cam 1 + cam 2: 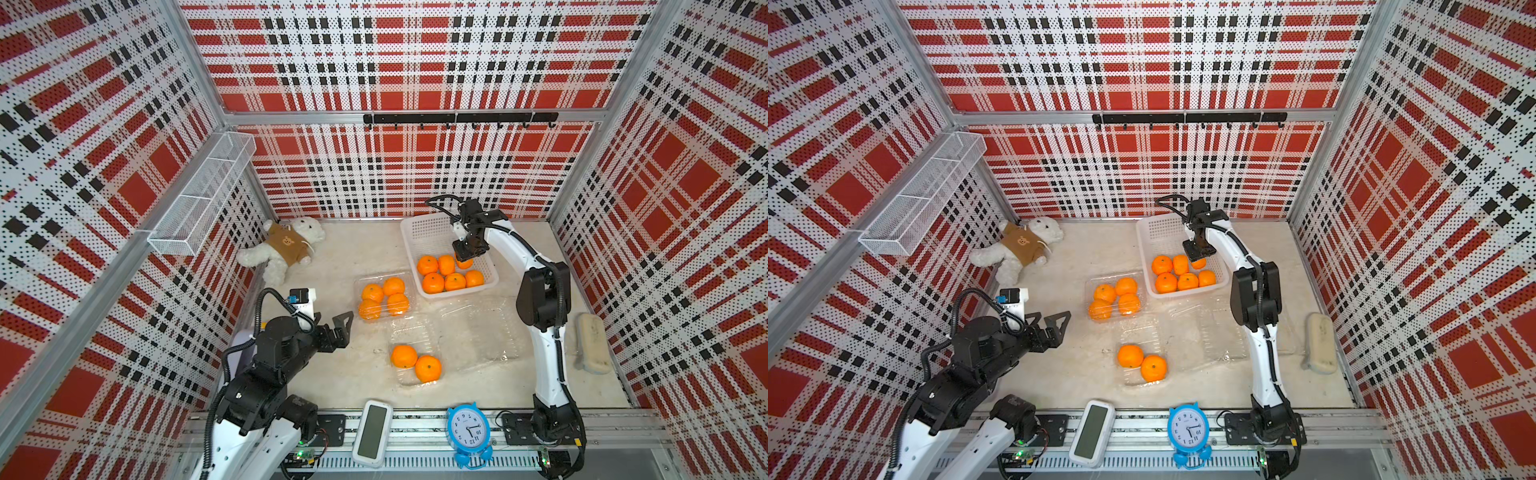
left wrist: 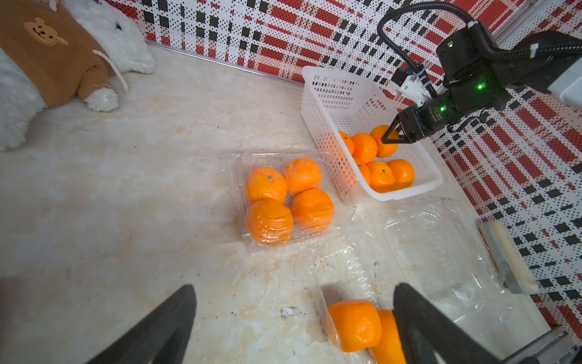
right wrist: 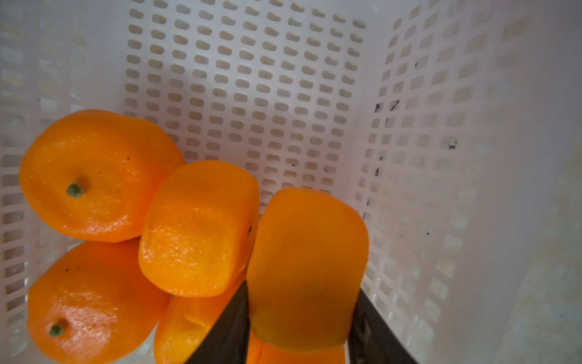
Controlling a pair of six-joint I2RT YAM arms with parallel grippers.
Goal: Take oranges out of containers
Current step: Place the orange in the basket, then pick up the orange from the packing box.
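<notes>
Four oranges (image 1: 384, 298) lie in a clear container (image 1: 358, 283) at mid-table, seemingly closed. Nearer the front, an open container (image 1: 401, 332) holds two oranges (image 1: 415, 362). A third container (image 1: 478, 332) lies empty to the right. My right gripper (image 1: 467, 254) reaches down into the white basket (image 1: 409, 232), opening around an orange (image 3: 307, 252) beside several loose oranges (image 1: 444, 274); its jaws are at the fruit's two sides. My left gripper (image 1: 332, 323) hovers open at the left; in its wrist view the left gripper (image 2: 294, 290) has bare table between its fingers and the two oranges (image 2: 354, 324) near one fingertip.
A teddy bear (image 1: 286, 249) lies at the back left under a wire shelf (image 1: 199, 199). A blue clock (image 1: 469, 432) and a white device (image 1: 372, 432) stand at the front edge. A pale sponge-like block (image 1: 590, 340) lies by the right wall. A hook rail (image 1: 457, 118) hangs on the back wall.
</notes>
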